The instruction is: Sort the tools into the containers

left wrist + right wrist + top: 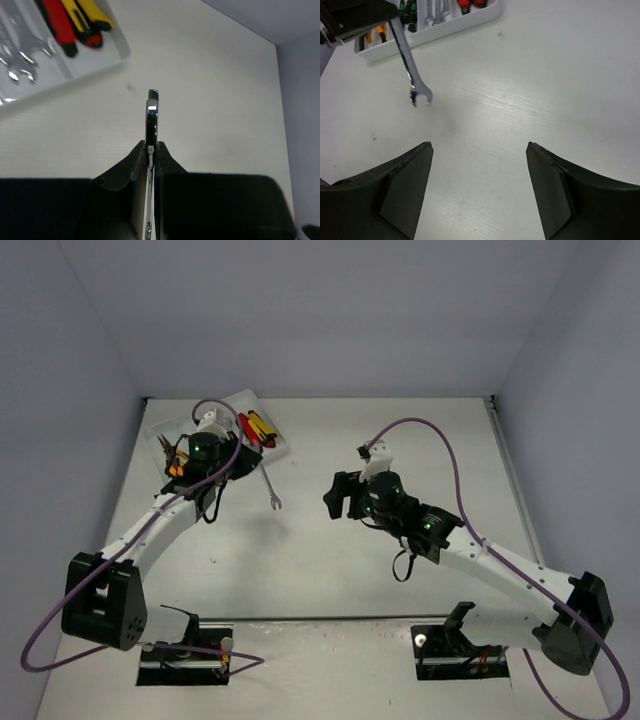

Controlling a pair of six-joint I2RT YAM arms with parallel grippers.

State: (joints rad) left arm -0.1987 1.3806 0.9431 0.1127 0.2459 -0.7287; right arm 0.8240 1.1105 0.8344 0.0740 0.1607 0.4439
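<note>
My left gripper [151, 145] is shut on a silver wrench [151, 112], which I see edge on, sticking out past the fingertips above the bare table. From above, the wrench [268, 492] hangs just in front of the right end of the white tray [283, 448], its open end pointing down-right. Red and yellow utility knives [255, 428] lie in the tray's right compartment, with wrenches [20, 60] beside them. Green-handled screwdrivers [409, 10] and orange pliers [172, 462] fill the other compartments. My right gripper [480, 145] is open over the middle of the table with nothing between its fingers.
In the right wrist view the held wrench [412, 70] hangs ahead and to the left, with the tray [485, 17] behind it. Grey walls close the table on three sides. Cables loop from both arms.
</note>
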